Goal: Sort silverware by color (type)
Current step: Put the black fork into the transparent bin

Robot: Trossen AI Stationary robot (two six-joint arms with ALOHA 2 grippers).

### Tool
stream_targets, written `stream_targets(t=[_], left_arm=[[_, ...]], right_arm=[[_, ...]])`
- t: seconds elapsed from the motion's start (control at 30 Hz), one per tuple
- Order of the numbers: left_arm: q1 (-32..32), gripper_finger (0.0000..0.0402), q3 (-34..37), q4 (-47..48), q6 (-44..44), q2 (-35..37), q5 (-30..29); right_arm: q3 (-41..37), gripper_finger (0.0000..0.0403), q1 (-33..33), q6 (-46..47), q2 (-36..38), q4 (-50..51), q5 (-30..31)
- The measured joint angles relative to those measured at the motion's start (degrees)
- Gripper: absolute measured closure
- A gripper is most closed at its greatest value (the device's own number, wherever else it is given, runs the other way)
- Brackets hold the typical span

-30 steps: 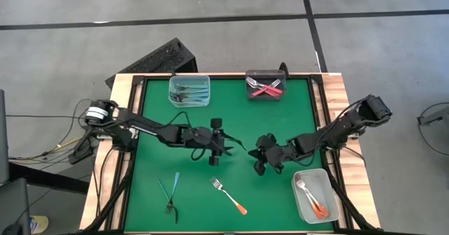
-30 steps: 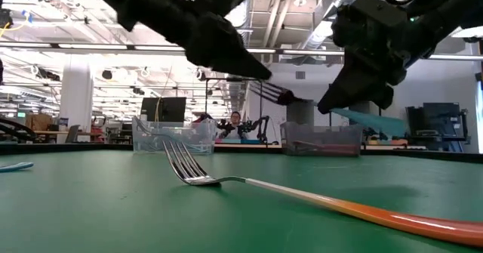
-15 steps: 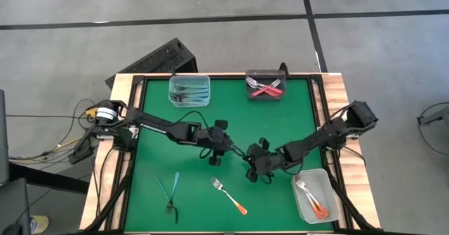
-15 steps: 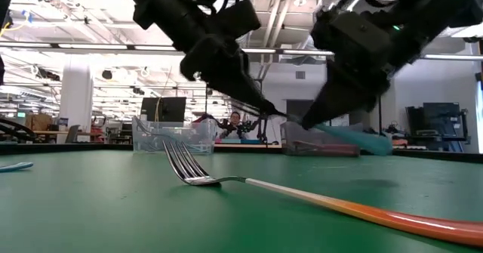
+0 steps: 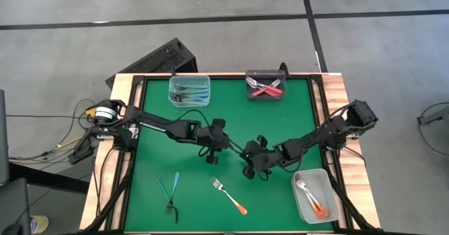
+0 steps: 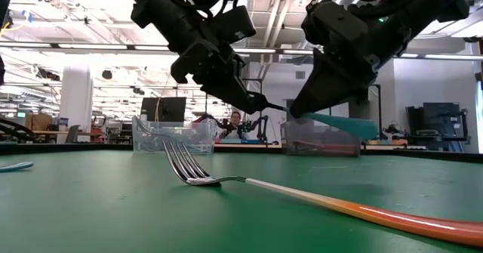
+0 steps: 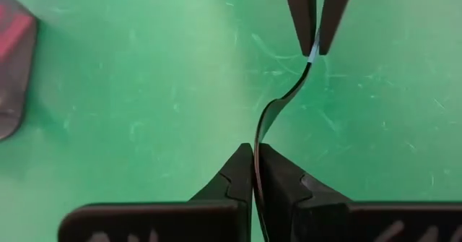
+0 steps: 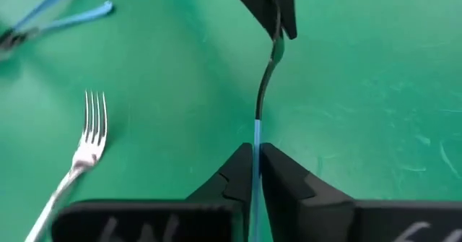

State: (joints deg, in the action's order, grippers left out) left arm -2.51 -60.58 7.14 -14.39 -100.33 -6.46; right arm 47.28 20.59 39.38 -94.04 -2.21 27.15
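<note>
One fork with a blue handle (image 8: 256, 130) and a dark metal neck (image 7: 271, 115) hangs in the air between my two grippers, above the middle of the green mat. My left gripper (image 5: 228, 149) is shut on its metal end; it also shows in the low view (image 6: 258, 102). My right gripper (image 5: 248, 162) is shut on the blue handle, whose free end (image 6: 347, 123) sticks out behind the gripper. An orange-handled fork (image 5: 229, 195) lies flat on the mat in front of them. Two blue-handled forks (image 5: 170, 189) lie crossed at the near left. My left gripper pinches the fork's metal end (image 7: 257, 142) between its two fingers, coming from the table's left and lying along the fork. The fork is clear of the mat. My right gripper pinches the blue handle near where it joins the metal (image 8: 256, 135), between its two fingers, coming from the table's right and lying along the fork. The handle's free end sticks out behind the fingers, clear of the mat.
A clear tub with blue-handled forks (image 5: 189, 90) stands at the far left, and a dark tub with red-handled forks (image 5: 265, 86) at the far right. A clear tub with orange-handled forks (image 5: 313, 195) stands at the near right. Bare mat lies between them.
My right gripper has gone toward the table's left edge with the blue-handled fork, closing the gap to my left gripper. The fork's metal end now lies between my left gripper's fingers. The fork stays clear of the mat.
</note>
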Motion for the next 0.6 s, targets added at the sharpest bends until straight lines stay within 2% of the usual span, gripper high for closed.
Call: stream_targets(t=[0.17, 0.37, 0.4, 0.53, 0.6], left_arm=[[3.6, 0.0401, 0.1, 5.9, -1.4, 4.7, -1.1], [12.4, 0.0400, 0.1, 16.3, -2.8, 14.4, -2.9], [14.0, 0.0400, 0.1, 18.2, -3.1, 16.1, -4.5], [20.5, 0.0401, 0.1, 24.8, -3.2, 21.5, -17.3], [23.7, 0.0401, 0.1, 28.2, -3.3, 23.8, -18.8]], right_arm=[[0.1, 0.0309, -2.1, 5.1, 0.6, 2.3, 0.9], [0.1, 0.0276, -3.5, 7.0, 4.4, 5.4, 2.6], [0.1, 0.0272, -3.5, 6.9, 4.8, 5.5, 2.7], [0.1, 0.0267, -2.3, 6.8, 6.1, 6.6, 2.2], [0.1, 0.0267, -1.6, 6.7, 6.0, 7.5, 2.4]])
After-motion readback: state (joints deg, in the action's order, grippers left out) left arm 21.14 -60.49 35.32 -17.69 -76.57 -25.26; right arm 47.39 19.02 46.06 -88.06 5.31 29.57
